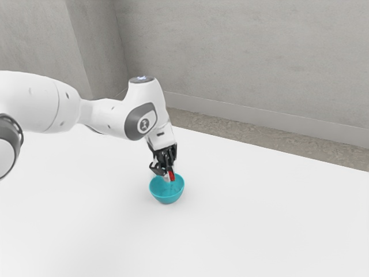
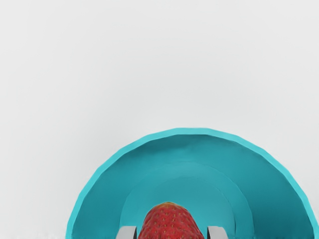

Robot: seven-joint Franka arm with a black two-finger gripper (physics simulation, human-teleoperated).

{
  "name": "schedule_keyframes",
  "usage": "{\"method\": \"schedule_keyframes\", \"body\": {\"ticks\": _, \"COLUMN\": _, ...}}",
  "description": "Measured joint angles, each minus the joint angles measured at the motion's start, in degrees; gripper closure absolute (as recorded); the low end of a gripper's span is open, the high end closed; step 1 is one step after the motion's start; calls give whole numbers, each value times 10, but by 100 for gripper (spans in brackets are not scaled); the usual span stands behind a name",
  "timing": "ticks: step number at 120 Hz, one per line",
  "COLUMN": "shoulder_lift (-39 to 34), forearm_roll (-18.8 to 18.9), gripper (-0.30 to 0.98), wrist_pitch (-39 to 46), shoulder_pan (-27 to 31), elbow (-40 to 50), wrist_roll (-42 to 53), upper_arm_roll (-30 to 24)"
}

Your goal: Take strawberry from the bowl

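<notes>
At the mouth of the teal bowl, my gripper [image 1: 169,175] points down, shut on the strawberry [image 1: 171,175]. The bowl [image 1: 167,194] stands upright on the white table, and the red fruit shows near its far rim, above the floor of the bowl. In the wrist view the strawberry [image 2: 170,222] is held in the gripper [image 2: 171,233], with a pale fingertip on each side. The inside of the bowl [image 2: 182,186] shows behind it. The strawberry's lower part is hidden there.
The white table [image 1: 259,219] surrounds the bowl. Beyond its far edge are a strip of brownish floor and a grey wall [image 1: 242,57]. My arm reaches in over the table from the exterior view's left.
</notes>
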State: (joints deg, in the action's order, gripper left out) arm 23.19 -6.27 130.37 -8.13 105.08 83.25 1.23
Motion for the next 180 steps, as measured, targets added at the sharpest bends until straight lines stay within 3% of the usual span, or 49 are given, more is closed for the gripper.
{"method": "schedule_keyframes", "body": {"ticks": 20, "shoulder_lift": -28, "forearm_roll": 1, "gripper": 70, "wrist_pitch": -3, "shoulder_pan": -1, "elbow": -13, "wrist_roll": -2, "upper_arm_roll": -4}}
{"method": "schedule_keyframes", "body": {"ticks": 57, "shoulder_lift": 102, "forearm_roll": 2, "gripper": 69, "wrist_pitch": -1, "shoulder_pan": -36, "elbow": -158, "wrist_roll": -4, "upper_arm_roll": -59}}
{"method": "schedule_keyframes", "body": {"ticks": 97, "shoulder_lift": 151, "forearm_roll": 4, "gripper": 67, "wrist_pitch": 10, "shoulder_pan": -96, "elbow": -166, "wrist_roll": -9, "upper_arm_roll": -60}}
{"method": "schedule_keyframes", "body": {"ticks": 135, "shoulder_lift": 150, "forearm_roll": 4, "gripper": 19, "wrist_pitch": 1, "shoulder_pan": -98, "elbow": -166, "wrist_roll": -9, "upper_arm_roll": -60}}
{"method": "schedule_keyframes", "body": {"ticks": 144, "shoulder_lift": 128, "forearm_roll": 4, "gripper": 14, "wrist_pitch": -1, "shoulder_pan": -100, "elbow": -164, "wrist_roll": -11, "upper_arm_roll": -59}}
{"method": "schedule_keyframes", "body": {"ticks": 158, "shoulder_lift": 14, "forearm_roll": 4, "gripper": 8, "wrist_pitch": -20, "shoulder_pan": -102, "elbow": -128, "wrist_roll": -42, "upper_arm_roll": -41}}
{"method": "schedule_keyframes", "body": {"ticks": 180, "shoulder_lift": -132, "forearm_roll": -1, "gripper": 3, "wrist_pitch": -173, "shoulder_pan": -93, "elbow": -118, "wrist_roll": -237, "upper_arm_roll": 66}}
